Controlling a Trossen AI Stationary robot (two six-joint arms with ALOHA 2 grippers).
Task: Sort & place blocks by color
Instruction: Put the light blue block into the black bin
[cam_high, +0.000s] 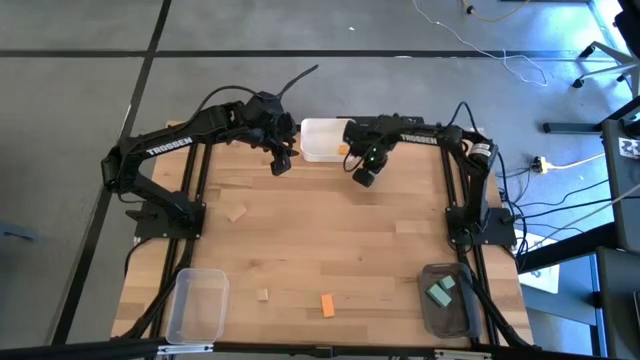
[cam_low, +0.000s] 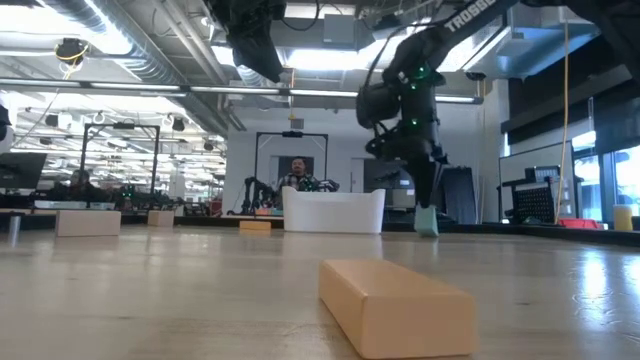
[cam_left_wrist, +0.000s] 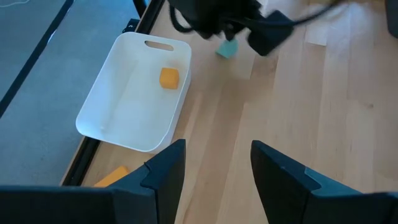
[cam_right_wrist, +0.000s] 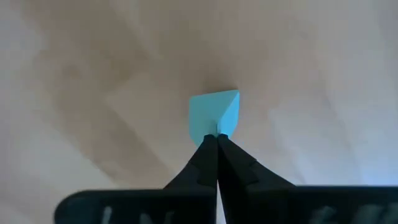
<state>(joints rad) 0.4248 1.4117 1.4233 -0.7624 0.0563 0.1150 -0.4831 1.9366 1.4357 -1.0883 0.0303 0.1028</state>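
The right gripper (cam_right_wrist: 217, 138) is seen with its fingers pressed together, tips touching the teal block (cam_right_wrist: 213, 115), which they hold above the table. Farther off, the left gripper (cam_left_wrist: 214, 165) is held spread above the table, empty.

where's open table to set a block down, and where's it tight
The widest bare wood is the table middle, bordered by the tan block, the orange bar and the dark bin. Crowded: the far edge around the white bin, where the left gripper and right gripper hang.
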